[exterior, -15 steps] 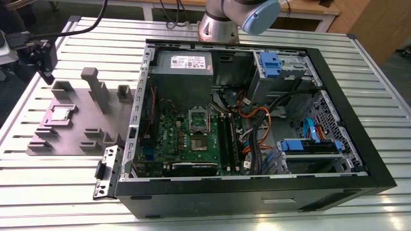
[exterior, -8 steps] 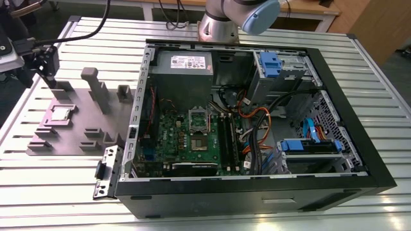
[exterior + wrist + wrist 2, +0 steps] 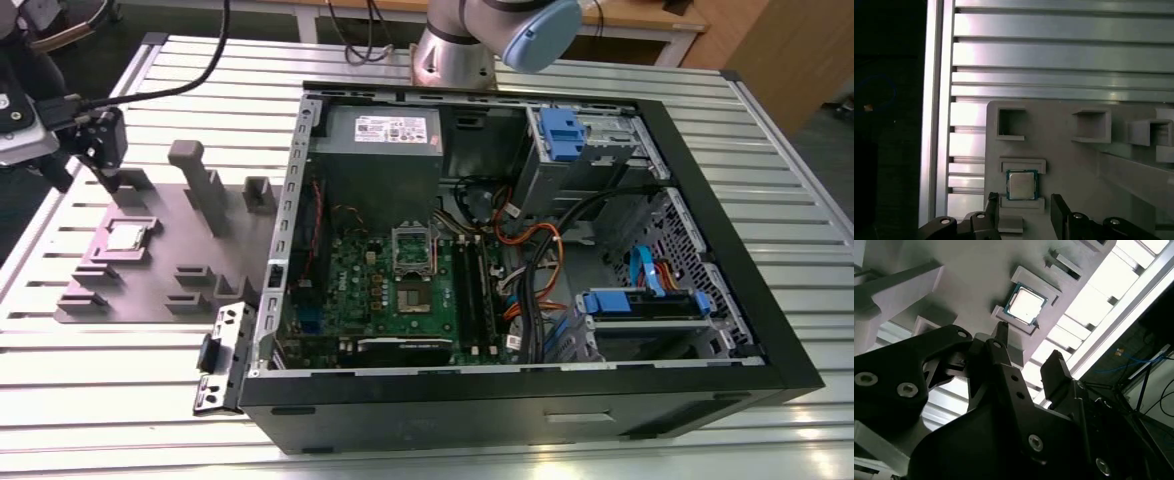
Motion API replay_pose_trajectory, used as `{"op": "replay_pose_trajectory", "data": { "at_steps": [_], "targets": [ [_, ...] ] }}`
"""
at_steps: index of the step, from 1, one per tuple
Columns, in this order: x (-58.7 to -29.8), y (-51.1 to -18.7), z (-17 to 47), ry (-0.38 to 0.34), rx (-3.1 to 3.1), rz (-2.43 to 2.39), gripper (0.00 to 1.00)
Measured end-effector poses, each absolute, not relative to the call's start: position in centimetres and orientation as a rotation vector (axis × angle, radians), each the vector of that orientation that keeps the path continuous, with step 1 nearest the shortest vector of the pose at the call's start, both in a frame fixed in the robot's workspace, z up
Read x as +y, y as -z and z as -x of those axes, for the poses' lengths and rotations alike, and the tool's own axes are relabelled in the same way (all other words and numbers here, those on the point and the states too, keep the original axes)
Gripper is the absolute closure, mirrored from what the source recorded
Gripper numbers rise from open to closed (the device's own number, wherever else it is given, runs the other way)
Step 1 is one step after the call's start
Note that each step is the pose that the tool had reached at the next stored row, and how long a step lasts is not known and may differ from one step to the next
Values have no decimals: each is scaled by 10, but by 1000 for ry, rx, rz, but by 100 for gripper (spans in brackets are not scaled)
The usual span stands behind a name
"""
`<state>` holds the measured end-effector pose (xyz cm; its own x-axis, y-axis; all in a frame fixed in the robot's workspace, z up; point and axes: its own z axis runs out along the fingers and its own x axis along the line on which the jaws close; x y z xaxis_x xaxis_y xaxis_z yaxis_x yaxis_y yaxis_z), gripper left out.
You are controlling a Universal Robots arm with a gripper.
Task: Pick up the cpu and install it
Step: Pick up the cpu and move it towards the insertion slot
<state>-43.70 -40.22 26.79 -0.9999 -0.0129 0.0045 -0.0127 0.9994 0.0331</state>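
While the cpu [image 3: 1021, 184] lies in its grey holder [image 3: 1064, 165], the hand [image 3: 1024, 200] hovers just above, released and empty. Neither pickup nor installing in the computer case [image 3: 534, 400] is done.

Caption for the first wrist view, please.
Open gripper poised near the cpu, lying in a recess of the grey fixture plate.

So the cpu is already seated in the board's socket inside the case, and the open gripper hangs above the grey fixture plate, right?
No: the cpu lies in its recess on the grey fixture plate, outside the case, as the exterior view shows. The open gripper does hang above that plate.
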Motion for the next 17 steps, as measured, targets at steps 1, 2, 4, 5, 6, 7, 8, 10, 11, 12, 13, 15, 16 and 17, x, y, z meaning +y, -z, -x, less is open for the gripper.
{"op": "replay_pose_trajectory", "data": {
  "at_steps": [1, 2, 4, 5, 6, 7, 8, 10, 11, 12, 13, 15, 16, 17],
  "targets": [
    [-402, -266, 437, 52, -3136, -23, 46],
    [-402, -264, 437, 52, -3136, -24, 40],
    [-402, -261, 438, 52, -3136, -27, 34],
    [-402, -259, 438, 52, -3136, -28, 34],
    [-402, -257, 438, 52, -3136, -29, 34],
    [-403, -255, 438, 52, -3136, -29, 34],
    [-403, -253, 438, 52, -3136, -29, 34],
    [-404, -250, 438, 52, -3136, -29, 34],
    [-404, -248, 438, 52, -3136, -29, 34],
    [-404, -246, 438, 52, -3136, -29, 34],
    [-404, -244, 438, 52, -3136, -28, 34],
    [-405, -241, 438, 52, -3137, -27, 34],
    [-405, -239, 438, 52, -3137, -26, 34],
    [-406, -238, 438, 52, -3137, -25, 34]
  ]
}}
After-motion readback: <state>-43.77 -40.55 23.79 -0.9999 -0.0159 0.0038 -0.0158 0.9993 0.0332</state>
